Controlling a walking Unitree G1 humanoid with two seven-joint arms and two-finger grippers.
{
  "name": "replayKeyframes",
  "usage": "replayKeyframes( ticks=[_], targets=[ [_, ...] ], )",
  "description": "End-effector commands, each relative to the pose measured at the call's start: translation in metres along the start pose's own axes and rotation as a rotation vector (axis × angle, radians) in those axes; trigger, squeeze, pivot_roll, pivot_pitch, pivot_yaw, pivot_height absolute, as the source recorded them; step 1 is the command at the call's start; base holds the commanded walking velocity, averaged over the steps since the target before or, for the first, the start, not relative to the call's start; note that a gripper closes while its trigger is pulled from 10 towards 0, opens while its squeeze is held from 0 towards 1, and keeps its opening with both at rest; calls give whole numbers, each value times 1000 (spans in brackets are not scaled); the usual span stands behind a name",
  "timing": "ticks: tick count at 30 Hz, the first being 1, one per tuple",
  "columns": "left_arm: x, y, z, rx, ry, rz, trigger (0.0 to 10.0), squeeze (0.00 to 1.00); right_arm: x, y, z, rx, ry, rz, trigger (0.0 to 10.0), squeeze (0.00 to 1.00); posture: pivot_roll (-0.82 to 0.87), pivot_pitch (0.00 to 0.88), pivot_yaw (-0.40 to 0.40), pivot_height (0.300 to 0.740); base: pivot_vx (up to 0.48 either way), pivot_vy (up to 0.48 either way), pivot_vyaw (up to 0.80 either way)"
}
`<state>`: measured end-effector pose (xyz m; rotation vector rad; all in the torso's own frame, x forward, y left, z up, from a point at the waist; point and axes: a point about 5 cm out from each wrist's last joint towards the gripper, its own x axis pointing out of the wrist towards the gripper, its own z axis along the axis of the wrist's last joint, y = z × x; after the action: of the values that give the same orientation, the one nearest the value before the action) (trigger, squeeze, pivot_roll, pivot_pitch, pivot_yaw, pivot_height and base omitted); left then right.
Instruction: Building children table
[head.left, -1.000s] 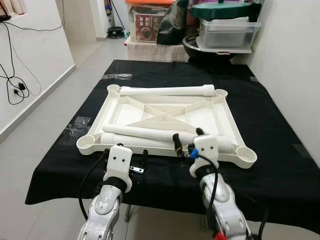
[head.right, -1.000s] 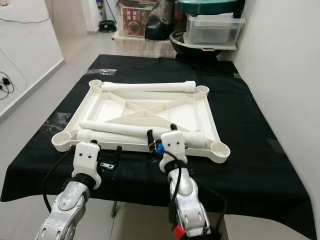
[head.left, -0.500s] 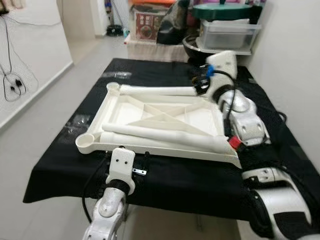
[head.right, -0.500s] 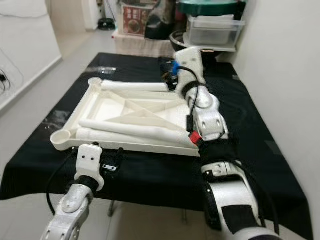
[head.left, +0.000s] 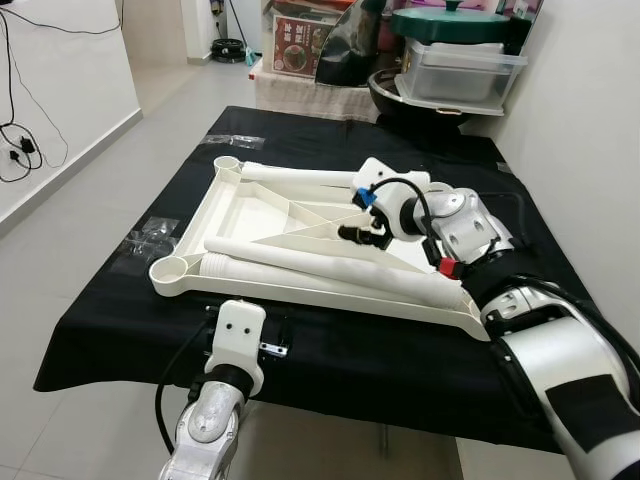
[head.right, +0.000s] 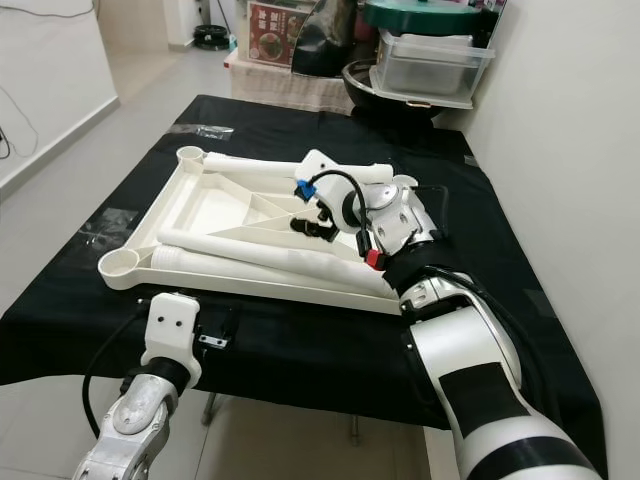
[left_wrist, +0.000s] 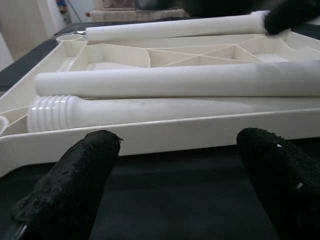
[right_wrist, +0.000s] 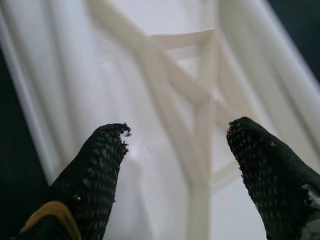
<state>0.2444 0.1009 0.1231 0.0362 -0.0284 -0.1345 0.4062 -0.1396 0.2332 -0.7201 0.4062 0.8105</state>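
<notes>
Near the middle of the left eye view, the right gripper (head.left: 358, 233) hangs over the tabletop's ribs, fingers (right_wrist: 95, 170) spread apart and holding nothing, the crossed ribs showing between them in the wrist view. Its mostly white arm reaches in from the lower right of the frame. At lower left, the left gripper (head.left: 247, 330) sits just before the near rim, fingers (left_wrist: 75, 177) also apart and empty. The white tabletop (head.left: 190, 238) lies upside down on the black-covered counter (head.left: 120, 320), mid-frame. Two legs (head.left: 330, 270) lie side by side inside it along the near rim, one with a threaded end at the left; a third leg (head.left: 295, 176) lies along the far rim. Boxes (head.left: 455, 70) stand at upper right.
</notes>
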Motion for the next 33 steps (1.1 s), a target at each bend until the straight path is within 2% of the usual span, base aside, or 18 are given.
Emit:
replayKeyframes(
  ticks=[1, 5, 8, 11, 12, 26, 33],
  targets=[
    [-2, -8, 0, -19, 15, -6, 10000, 0, -7, -5, 4, -37, 15, 47, 10000, 0, 27, 0, -140, 740, 0, 0, 0],
    [-7, -11, 0, -40, 25, -1, 10000, 0, -14, -6, 0, -98, 89, 170, 10000, 0, 18, 0, -152, 740, 0, 0, 0],
    [-8, -11, 0, -42, 26, 0, 10000, 0, -14, -5, 0, -108, 104, 189, 10000, 0, 18, 0, -155, 740, 0, 0, 0],
    [-10, -11, 1, -46, 28, 3, 10000, 0, -12, -4, -1, -114, 135, 194, 10000, 0, 19, 0, -160, 740, 0, 0, 0],
    [-13, -12, 3, -52, 29, 7, 10000, 0, -7, 0, -2, -125, 183, 201, 10000, 0, 13, 0, -166, 740, 0, 0, 0],
    [-22, -17, 13, -77, 32, 19, 10000, 0, 11, 15, 8, -129, 206, 207, 10000, 0, 2, 20, -188, 740, 0, 0, 0],
    [-28, -20, 18, -94, 38, 28, 10000, 0, 17, 22, 5, -170, 255, 232, 10000, 0, -9, 55, -205, 740, 0, 0, 0]
  ],
)
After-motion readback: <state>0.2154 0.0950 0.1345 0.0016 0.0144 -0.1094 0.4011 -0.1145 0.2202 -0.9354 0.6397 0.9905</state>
